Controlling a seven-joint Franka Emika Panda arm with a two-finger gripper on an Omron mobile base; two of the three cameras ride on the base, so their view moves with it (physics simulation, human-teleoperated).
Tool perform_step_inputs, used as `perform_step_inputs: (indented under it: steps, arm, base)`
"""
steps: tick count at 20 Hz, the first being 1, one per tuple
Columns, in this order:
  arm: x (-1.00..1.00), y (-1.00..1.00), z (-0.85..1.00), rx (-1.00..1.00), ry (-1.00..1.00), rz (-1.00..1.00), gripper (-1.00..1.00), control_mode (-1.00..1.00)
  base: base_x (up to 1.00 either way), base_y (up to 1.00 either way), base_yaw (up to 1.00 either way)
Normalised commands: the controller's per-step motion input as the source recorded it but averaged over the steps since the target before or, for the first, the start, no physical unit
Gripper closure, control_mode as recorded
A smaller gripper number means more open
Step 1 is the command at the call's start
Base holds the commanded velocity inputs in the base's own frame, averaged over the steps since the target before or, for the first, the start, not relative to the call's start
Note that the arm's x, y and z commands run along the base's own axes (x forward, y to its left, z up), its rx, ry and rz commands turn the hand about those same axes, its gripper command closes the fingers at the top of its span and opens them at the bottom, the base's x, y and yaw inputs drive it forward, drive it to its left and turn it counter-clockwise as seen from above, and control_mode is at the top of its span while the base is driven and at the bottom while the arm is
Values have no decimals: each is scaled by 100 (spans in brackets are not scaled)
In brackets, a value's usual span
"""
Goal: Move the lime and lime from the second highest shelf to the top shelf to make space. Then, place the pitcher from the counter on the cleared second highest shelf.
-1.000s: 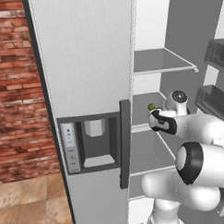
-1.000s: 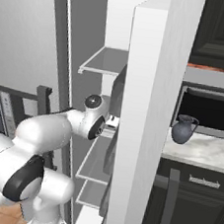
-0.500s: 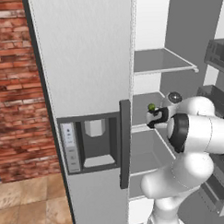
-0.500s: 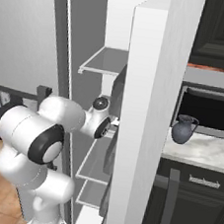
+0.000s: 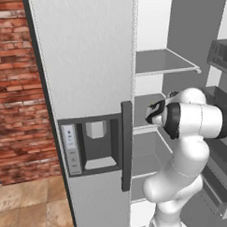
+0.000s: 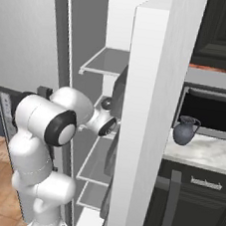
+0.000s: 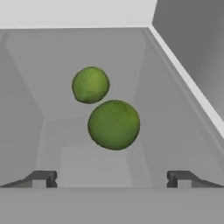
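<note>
The claw (image 7: 112, 178) stands wide and holds nothing, its two tips spread well apart at the bottom of the hand view, aimed along the second highest shelf (image 7: 65, 148) at the two limes. The nearer lime (image 7: 113, 124) sits almost centred between the tips; the farther lime (image 7: 90, 84) lies just behind it and a little to one side, close enough that I cannot tell whether they touch.

The step in hand looks like the first pick. To do it well, go straight in on the nearer lime and keep the tips level with its widest part, so they close on its middle rather than over the top (a round fruit will squirt out of a high pinch). Stop short of the farther lime; a push would roll it deeper into the fridge. Close gently, lift clear of the shelf before drawing back, then rise to the top shelf (image 5: 162, 64), which sits directly above.

The pitcher (image 6: 185, 131) waits on the counter (image 6: 205, 151) beside the fridge, untouched, its turn well off.
</note>
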Motion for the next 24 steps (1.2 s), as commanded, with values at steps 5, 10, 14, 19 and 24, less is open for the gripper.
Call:
perform_step_inputs:
  steps: [5,10,14,19,24]
  arm:
    - [24,-14,-7,0,0,0,-100,-100]
    - [23,-5,-12,0,0,0,-100,-100]
    - [24,0,-16,0,0,0,-100,-100]
    - [27,0,-14,0,0,0,-100,-100]
    - [26,0,-16,0,0,0,100,-100]
  base:
    - [0,0,0]
    - [0,0,0]
    - [0,0,0]
    - [0,0,0]
    - [0,0,0]
